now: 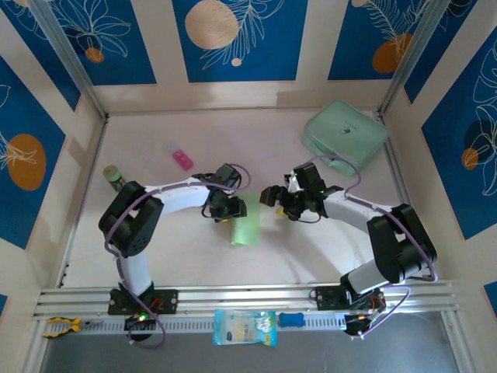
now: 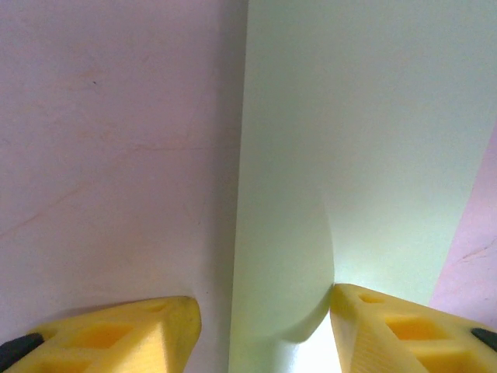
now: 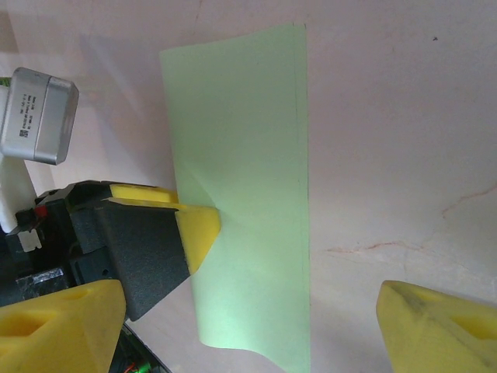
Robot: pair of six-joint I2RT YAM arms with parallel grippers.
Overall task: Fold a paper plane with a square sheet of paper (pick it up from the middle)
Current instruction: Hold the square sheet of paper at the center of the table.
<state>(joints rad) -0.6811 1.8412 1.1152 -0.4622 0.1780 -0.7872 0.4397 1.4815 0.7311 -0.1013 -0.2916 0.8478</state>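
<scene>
Table [image 1: 178, 256]: pale, with walls on three sides. A mint zip case [image 1: 345, 134] lies well apart from both sets of fingers, at the far right corner.

Sheet of paper [image 3: 248, 140]: pale green and flat on the table between the two arms. It looks folded in half, since a doubled line runs along one long edge. Its long axis runs straight away from both sets of fingers.

Left gripper [image 2: 264, 334]: the jaws stand about half apart and straddle one long edge of the sheet. One finger [image 2: 404, 330] rests on the paper, where the sheet bulges slightly. The other sits on bare table just beside the edge. Nothing is clamped between them.

Right gripper [image 3: 252, 330]: the jaws are wide and hold nothing. The sheet lies ahead of them, reaching into the gap and nearer one finger than the other.

Judgement: the left arm is the nearer, being already in touch. The next crease turns on that pinned edge.

Not determinable: whether the left finger presses firmly or merely touches. The near end of the sheet is cut off beneath the fingers. From above, the left gripper covers part of the sheet.
</scene>
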